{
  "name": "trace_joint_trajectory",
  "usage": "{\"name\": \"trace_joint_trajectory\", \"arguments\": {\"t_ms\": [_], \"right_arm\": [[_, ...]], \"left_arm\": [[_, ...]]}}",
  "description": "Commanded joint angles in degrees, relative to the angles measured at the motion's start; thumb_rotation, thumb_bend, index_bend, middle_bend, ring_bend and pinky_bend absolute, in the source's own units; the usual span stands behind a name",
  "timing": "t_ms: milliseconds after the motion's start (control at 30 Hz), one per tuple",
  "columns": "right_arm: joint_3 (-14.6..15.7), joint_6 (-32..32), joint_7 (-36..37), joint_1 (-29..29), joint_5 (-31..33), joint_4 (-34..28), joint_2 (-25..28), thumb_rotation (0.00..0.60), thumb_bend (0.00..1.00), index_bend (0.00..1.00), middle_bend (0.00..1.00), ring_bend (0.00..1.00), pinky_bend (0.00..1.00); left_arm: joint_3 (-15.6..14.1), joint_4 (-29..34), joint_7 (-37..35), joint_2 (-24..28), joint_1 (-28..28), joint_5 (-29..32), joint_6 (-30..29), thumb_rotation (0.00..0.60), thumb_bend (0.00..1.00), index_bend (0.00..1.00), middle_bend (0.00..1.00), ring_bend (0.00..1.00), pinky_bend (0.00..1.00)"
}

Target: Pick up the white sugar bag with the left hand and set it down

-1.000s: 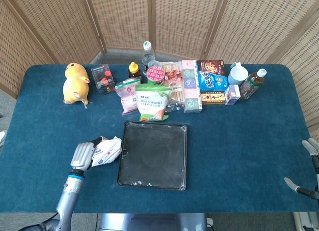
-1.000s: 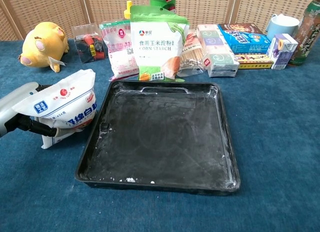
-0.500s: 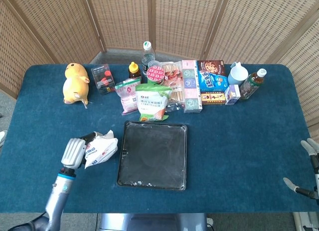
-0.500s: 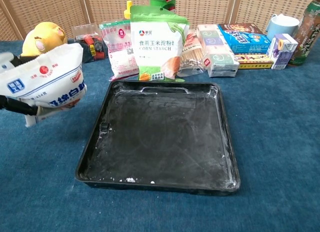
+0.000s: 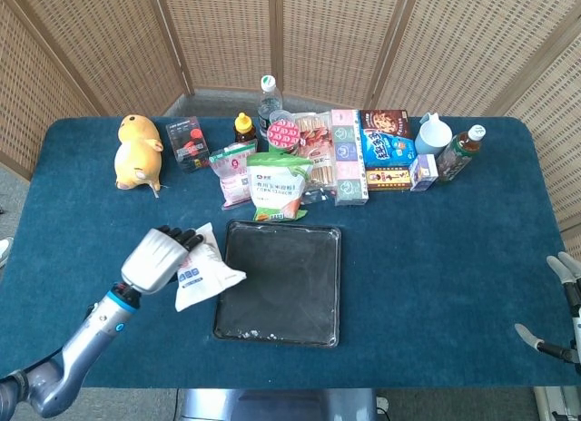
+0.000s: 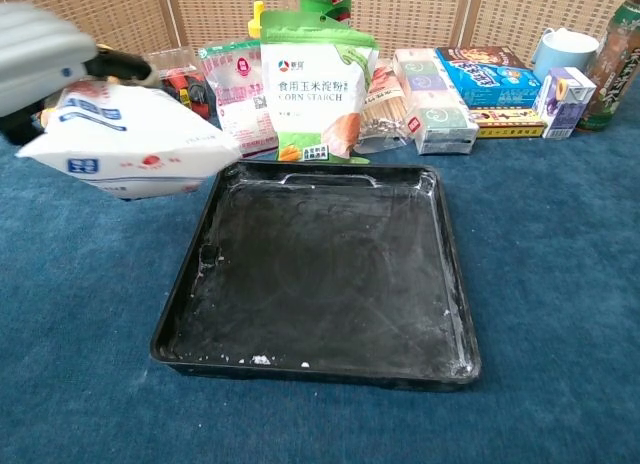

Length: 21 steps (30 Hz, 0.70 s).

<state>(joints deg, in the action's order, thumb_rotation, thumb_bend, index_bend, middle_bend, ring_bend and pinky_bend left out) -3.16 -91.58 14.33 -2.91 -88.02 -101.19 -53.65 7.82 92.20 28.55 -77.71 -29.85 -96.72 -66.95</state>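
Note:
The white sugar bag hangs in the air, tilted, just left of the black baking tray. My left hand grips the bag from above, its fingers curled over the bag's top edge. In the chest view the bag hides the yellow plush toy behind it. My right hand shows at the far right edge of the head view, off the table, its fingers apart and holding nothing.
Along the back of the blue table stands a row of goods: yellow plush toy, corn starch pouch, pink bag, boxes, bottles, a jug.
My left hand has lifted the sugar bag higher off the table and turned it; the bag has tipped over. The right hand has stayed put.

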Motion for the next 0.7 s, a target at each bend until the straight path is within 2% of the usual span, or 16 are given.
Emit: {"name": "trace_joint_trajectory", "arguments": {"t_ms": [33,233,367,500,700], "right_arm": [[-0.1,-0.1,0.3,0.0,0.2,0.1,0.1,0.6,0.04,0.0,0.0,0.01,0.0],[-0.3,-0.1,1.3,-0.1,0.5,0.5,0.4,0.6,0.04,0.0,0.0,0.01,0.0],[-0.4,0.1,1.7,0.0,0.7,0.8,0.4,0.6,0.04,0.0,0.0,0.01,0.0],[-0.3,0.1,1.8,0.0,0.5,0.8,0.4,0.6,0.04,0.0,0.0,0.01,0.0],[-0.1,0.0,2.3,0.0,0.2,1.0,0.5,0.6,0.04,0.0,0.0,0.01,0.0]], "left_arm": [[1.0,0.3,9.5,1.6,-6.0,-6.7,4.5,0.6,0.41,0.81,0.71,0.66,0.66],[0.6,-3.9,18.9,1.0,-12.5,-16.9,7.9,0.6,0.41,0.84,0.72,0.66,0.66],[0.1,-3.8,25.3,1.0,-15.4,-21.2,11.2,0.6,0.41,0.84,0.72,0.66,0.66],[0.2,-2.3,31.3,1.4,-17.5,-23.2,15.7,0.6,0.41,0.85,0.72,0.66,0.66],[1.5,0.9,37.6,0.9,-17.2,-20.0,20.4,0.6,0.43,0.85,0.73,0.66,0.66]]}}
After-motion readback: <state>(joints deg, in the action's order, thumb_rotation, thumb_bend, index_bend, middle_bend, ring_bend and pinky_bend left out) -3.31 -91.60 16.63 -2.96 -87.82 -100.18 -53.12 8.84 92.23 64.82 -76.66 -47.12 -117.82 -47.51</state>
